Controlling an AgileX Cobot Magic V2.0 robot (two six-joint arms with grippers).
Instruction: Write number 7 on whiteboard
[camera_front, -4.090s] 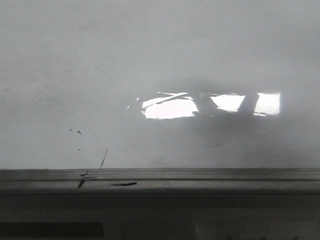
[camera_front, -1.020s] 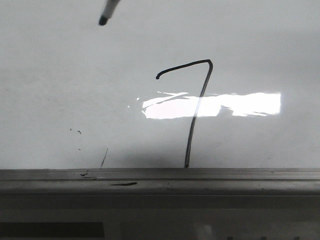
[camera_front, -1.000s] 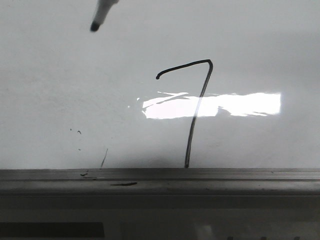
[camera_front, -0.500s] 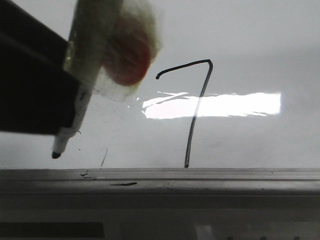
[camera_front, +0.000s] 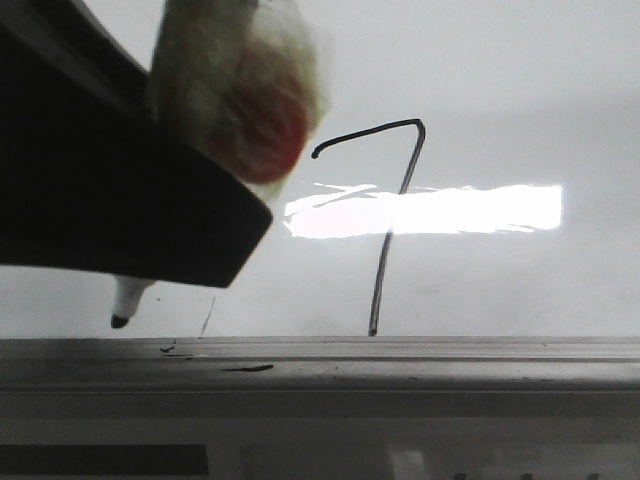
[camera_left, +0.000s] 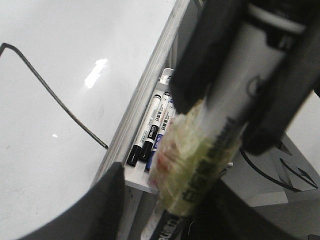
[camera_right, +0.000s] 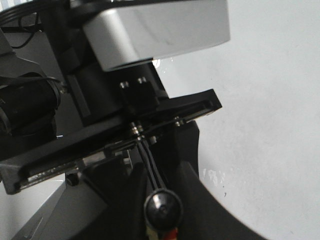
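Front view: number 7 (camera_front: 385, 215) on whiteboard (camera_front: 500, 80); jaws grip marker (camera_front: 128, 305) (label unreadable).

The number 7 (camera_front: 385, 215) is black on the white-grey whiteboard (camera_front: 500, 80); the marker (camera_left: 210, 150) is white with black print, yellowish-red tape and black tip.

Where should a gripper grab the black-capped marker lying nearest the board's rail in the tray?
Probably mid-barrel on the black-capped marker, from above. It lies flat along the tray, with the rail on one side and another marker tight against the other, so finger room looks scarce.
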